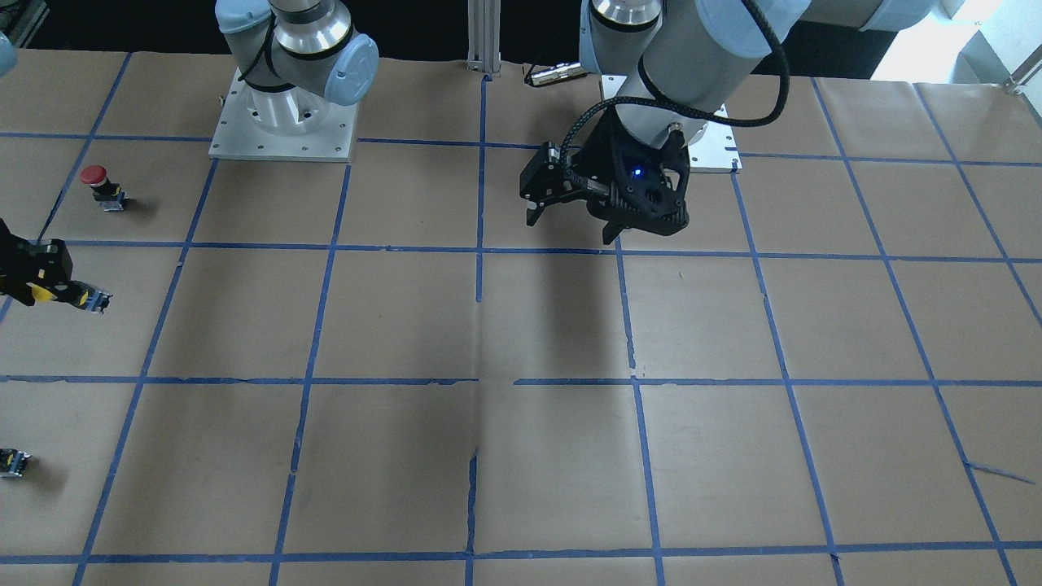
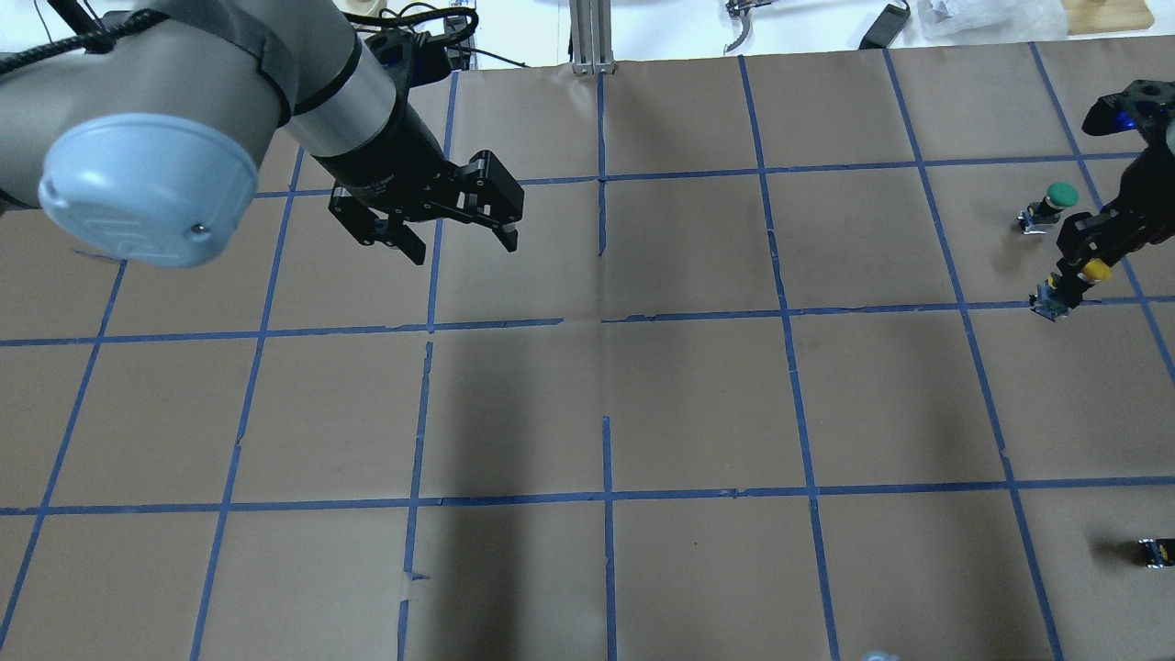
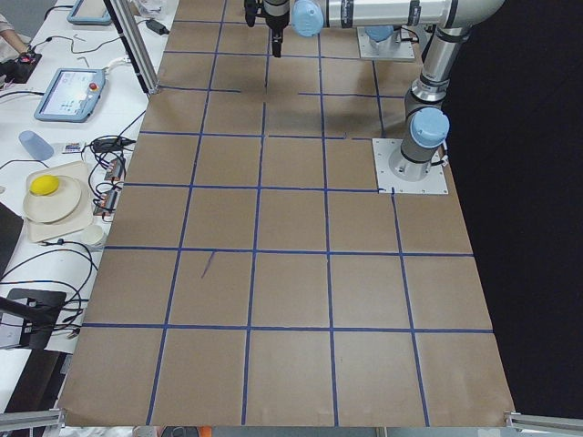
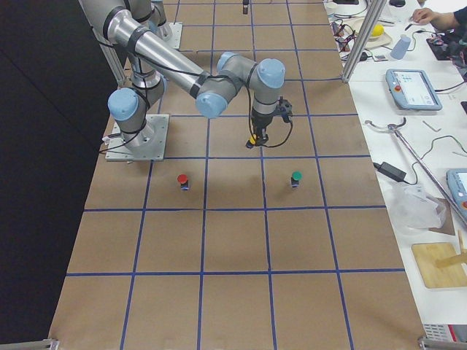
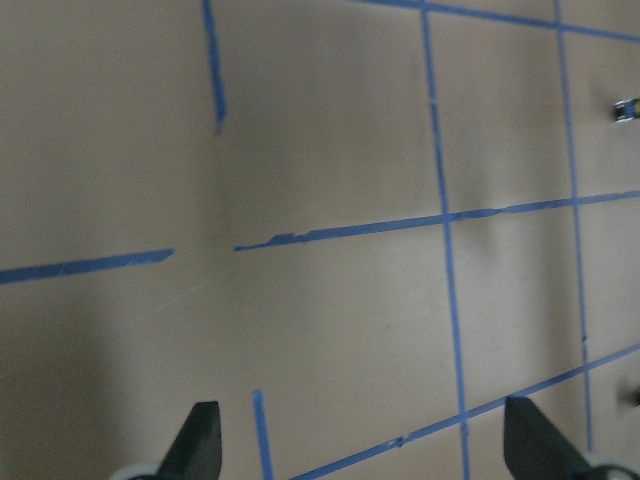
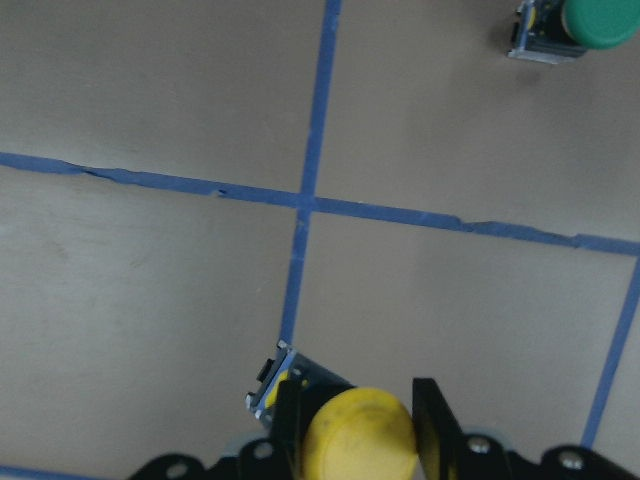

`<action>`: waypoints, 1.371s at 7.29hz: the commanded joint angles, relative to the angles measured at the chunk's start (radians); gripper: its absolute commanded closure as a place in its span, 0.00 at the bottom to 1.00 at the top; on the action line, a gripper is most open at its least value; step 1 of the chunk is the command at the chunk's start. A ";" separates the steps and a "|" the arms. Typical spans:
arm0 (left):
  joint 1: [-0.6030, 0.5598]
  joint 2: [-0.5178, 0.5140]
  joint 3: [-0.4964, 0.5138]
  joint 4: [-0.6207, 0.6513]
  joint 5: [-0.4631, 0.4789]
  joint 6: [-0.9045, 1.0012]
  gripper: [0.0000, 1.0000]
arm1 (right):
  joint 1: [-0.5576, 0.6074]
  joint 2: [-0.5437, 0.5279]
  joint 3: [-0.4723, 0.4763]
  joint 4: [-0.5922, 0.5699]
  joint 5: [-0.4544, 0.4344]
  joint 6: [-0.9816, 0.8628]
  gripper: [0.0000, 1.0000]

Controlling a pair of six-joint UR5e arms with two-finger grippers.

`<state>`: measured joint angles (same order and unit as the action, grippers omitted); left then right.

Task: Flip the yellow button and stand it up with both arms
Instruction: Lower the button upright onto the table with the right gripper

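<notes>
Brown-papered desk [image 2: 606, 395]: my right fingers [image 6: 432, 415] clamped the yellow button [image 6: 357, 437] by its cap near the green button [image 6: 590, 20]; left fingers [image 5: 200, 440] spread, well apart. Flip step; lowering the yellow button to the table probably next.

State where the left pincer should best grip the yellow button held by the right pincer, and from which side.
Probably the black-and-silver switch body, not the cap. The right pincer clamps the yellow button by its round cap, while the body juts bare beyond that pincer's tips. The open left pincer would come in sideways from the middle of the table, closing across the boxy body.
</notes>
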<state>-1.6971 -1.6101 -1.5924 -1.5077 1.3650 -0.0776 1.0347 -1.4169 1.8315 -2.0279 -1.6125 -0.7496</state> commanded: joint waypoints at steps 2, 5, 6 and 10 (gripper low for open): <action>0.014 0.024 0.071 -0.060 0.167 0.002 0.00 | -0.051 0.000 0.181 -0.319 -0.006 -0.189 0.80; 0.016 0.032 0.072 -0.059 0.163 0.009 0.00 | -0.108 0.000 0.270 -0.429 -0.004 -0.263 0.80; 0.016 0.032 0.071 -0.062 0.163 0.009 0.00 | -0.126 0.003 0.276 -0.430 -0.003 -0.292 0.80; 0.020 0.032 0.068 -0.062 0.157 0.012 0.00 | -0.130 0.004 0.293 -0.436 -0.006 -0.318 0.78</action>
<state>-1.6772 -1.5773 -1.5243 -1.5692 1.5235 -0.0661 0.9079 -1.4154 2.1204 -2.4601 -1.6177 -1.0508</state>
